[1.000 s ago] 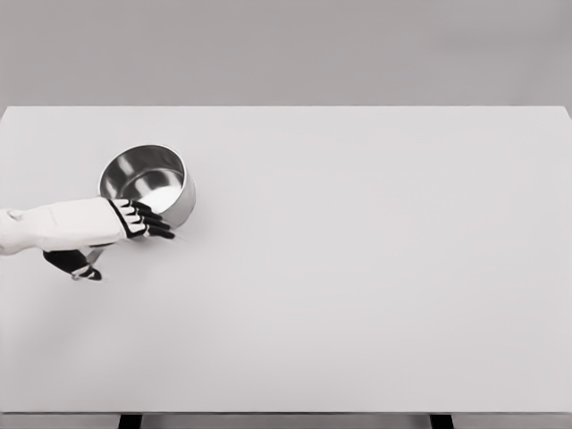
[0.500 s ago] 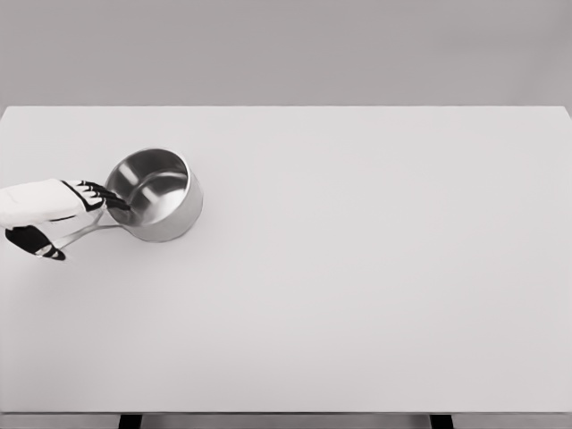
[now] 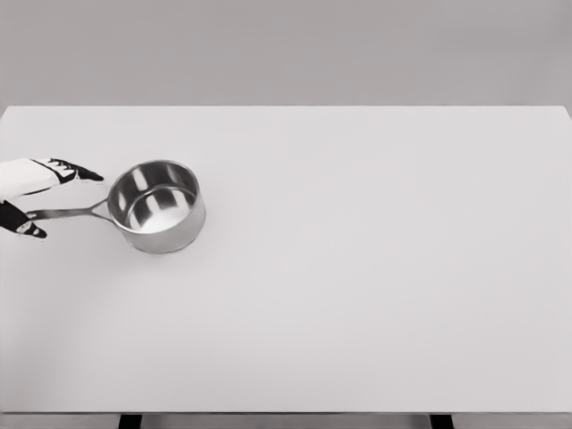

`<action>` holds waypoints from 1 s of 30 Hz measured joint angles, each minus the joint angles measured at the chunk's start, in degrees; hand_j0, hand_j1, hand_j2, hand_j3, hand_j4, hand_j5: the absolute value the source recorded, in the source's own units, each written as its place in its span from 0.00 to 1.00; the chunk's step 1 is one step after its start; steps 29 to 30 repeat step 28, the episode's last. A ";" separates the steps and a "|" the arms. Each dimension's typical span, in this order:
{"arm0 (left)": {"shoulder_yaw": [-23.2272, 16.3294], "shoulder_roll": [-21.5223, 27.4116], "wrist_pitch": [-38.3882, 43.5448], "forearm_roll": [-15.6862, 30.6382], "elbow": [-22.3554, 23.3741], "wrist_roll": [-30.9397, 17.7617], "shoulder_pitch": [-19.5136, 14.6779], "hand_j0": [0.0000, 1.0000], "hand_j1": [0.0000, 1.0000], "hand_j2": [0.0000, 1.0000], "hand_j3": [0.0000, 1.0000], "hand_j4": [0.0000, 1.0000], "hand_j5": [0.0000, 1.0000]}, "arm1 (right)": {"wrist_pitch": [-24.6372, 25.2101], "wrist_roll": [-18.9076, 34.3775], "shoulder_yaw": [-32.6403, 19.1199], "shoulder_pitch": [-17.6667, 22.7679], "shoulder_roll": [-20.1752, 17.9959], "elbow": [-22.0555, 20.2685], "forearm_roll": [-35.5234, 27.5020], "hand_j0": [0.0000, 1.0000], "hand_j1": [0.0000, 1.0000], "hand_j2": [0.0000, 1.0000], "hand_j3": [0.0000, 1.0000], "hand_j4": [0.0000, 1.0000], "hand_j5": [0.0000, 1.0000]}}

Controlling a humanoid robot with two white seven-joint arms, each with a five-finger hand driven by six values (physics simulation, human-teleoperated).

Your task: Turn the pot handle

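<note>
Pot (image 3: 159,206) handle (image 3: 67,214) between hand (image 3: 36,192) fingers

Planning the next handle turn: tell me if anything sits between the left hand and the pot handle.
Nothing visible does. The left hand is already at the pot handle, fingers above it and thumb below. The pot is the only object on the table.

A wide, pale grey surface (image 3: 357,295) fills most of the frame from edge to edge. Behind its far edge, a plain grey wall (image 3: 286,49) spans the top. Two dark legs (image 3: 130,421) show at the bottom edge.
</note>
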 measured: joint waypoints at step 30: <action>-0.51 -4.00 -0.01 4.28 3.93 0.00 -9.23 1.00 1.00 1.00 1.00 1.00 1.00 | 0.01 0.00 0.00 0.00 0.00 0.00 0.00 1.00 1.00 1.00 1.00 1.00 1.00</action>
